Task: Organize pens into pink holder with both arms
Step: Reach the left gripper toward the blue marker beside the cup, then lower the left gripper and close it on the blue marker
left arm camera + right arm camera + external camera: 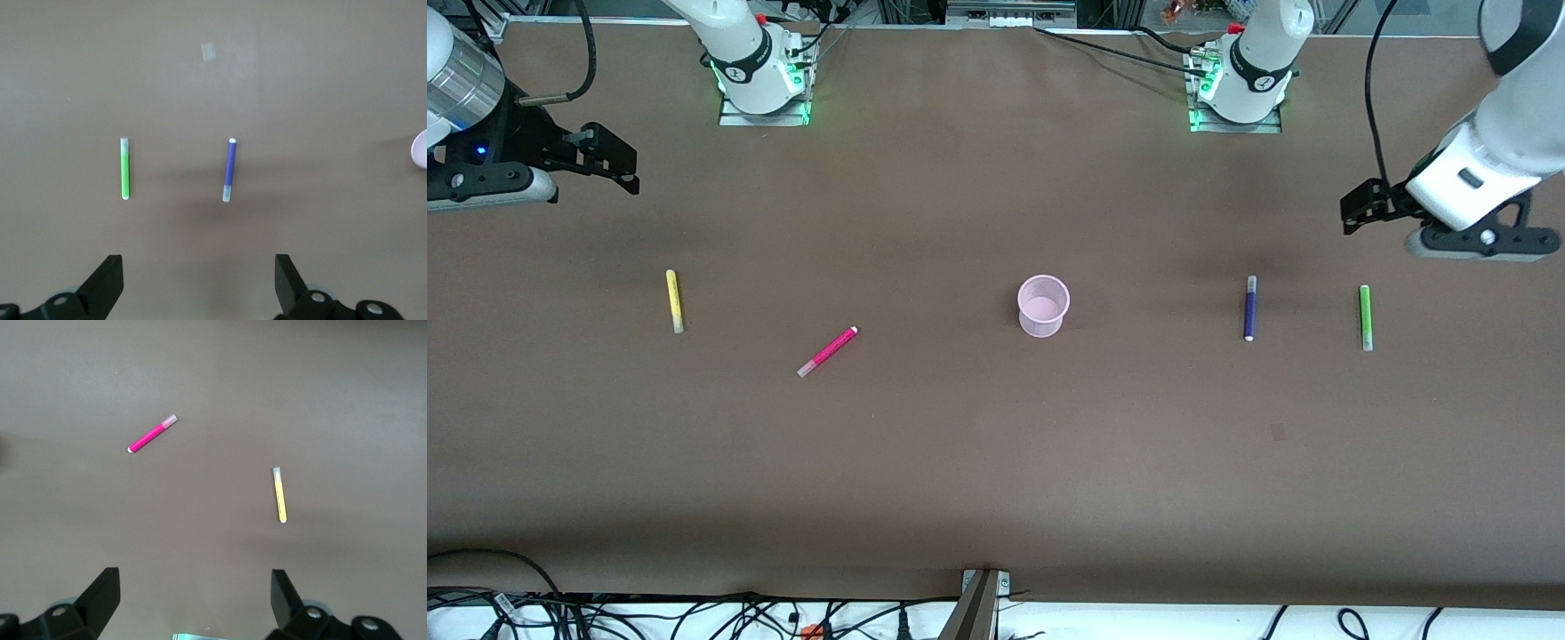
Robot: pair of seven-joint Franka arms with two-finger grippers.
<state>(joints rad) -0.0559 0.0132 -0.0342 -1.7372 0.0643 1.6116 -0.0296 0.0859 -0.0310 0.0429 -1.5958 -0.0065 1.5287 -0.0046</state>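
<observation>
On the brown table (pixel 960 462), the slim magenta-pink marker pen (pixel 827 352) lies slanted, nearest the front camera, toward the right arm's end. The bright green pen (pixel 1365 317) and dark purple pen (pixel 1249 308) lie side by side toward the left arm's end. The small translucent pale-pink plastic holder (pixel 1043 306) stands upright mid-table, apart from every pen. The yellow pen (pixel 674 301) lies near the right arm's end. Left claw (pixel 199 280) hangs wide and empty above the green and purple pens; right claw (pixel 195 597) hangs wide and empty above the table near the yellow pen.
</observation>
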